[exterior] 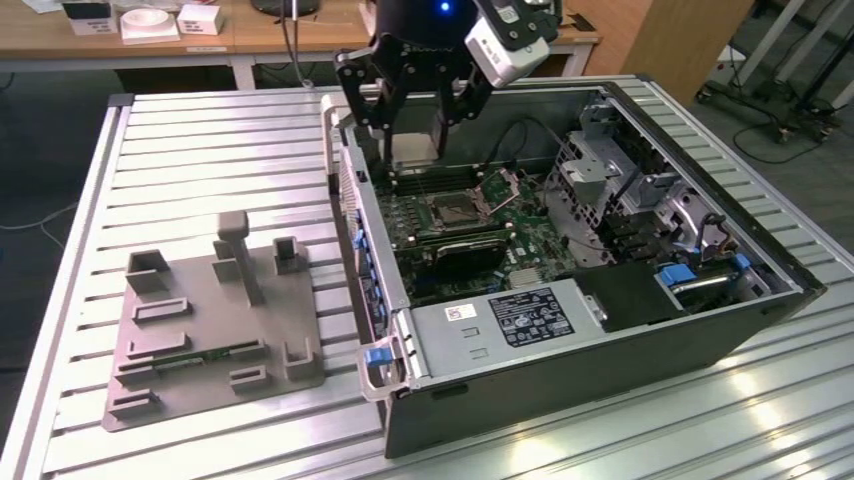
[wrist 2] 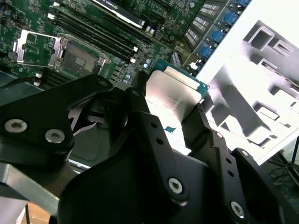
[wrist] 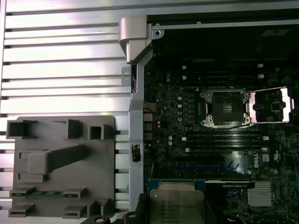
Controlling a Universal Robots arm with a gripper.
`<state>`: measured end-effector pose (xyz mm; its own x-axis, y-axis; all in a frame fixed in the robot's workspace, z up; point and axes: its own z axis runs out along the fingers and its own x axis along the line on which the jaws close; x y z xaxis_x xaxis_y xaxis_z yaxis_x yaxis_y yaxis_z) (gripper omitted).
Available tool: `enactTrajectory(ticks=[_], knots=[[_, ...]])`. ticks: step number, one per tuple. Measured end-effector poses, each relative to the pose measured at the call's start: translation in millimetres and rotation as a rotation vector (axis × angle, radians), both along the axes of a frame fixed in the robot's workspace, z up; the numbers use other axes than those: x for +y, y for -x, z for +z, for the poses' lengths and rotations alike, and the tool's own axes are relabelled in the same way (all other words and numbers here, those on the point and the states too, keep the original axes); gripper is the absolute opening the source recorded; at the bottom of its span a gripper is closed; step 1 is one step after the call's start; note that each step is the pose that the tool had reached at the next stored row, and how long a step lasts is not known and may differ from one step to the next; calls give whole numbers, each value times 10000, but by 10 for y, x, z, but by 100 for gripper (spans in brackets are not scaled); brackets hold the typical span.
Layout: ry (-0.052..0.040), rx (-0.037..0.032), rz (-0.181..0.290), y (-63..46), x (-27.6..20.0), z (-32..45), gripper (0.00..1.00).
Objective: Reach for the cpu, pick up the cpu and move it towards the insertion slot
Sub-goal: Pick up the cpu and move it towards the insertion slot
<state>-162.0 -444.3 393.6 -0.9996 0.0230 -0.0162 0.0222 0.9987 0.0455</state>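
Above the open computer case (exterior: pixel 747 290), I am pinching the cpu (wrist 2: pixel 172 95) by its edges in my gripper (wrist 2: pixel 168 114), carrying it flat and off the grey tray (exterior: pixel 214 330), presumably keeping it level with the insertion slot (wrist: pixel 225 108).

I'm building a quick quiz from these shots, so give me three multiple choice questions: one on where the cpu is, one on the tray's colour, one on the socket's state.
1. Where is the cpu?
A. in the gripper
B. in the slot
C. on the tray

2. What colour is the tray?
A. blue
B. grey
C. red

3. How does the slot's hinged plate stand?
A. shut over a chip
B. swung open
C. taken off

Key:
1 A: the gripper is shut on the cpu, over the open case.
2 B: the tray on the table is grey.
3 B: the slot shows a bare dark centre, its plate lying open beside it.
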Motion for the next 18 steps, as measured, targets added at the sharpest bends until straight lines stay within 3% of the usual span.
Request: enactTrajectory(ticks=[10, 11, 18], knots=[[-1, -3, 1, -20, 31, -6, 54], [0, -5, 1, -27, 57, -10, 54], [-1, -13, 1, -49, 99, -16, 54]])
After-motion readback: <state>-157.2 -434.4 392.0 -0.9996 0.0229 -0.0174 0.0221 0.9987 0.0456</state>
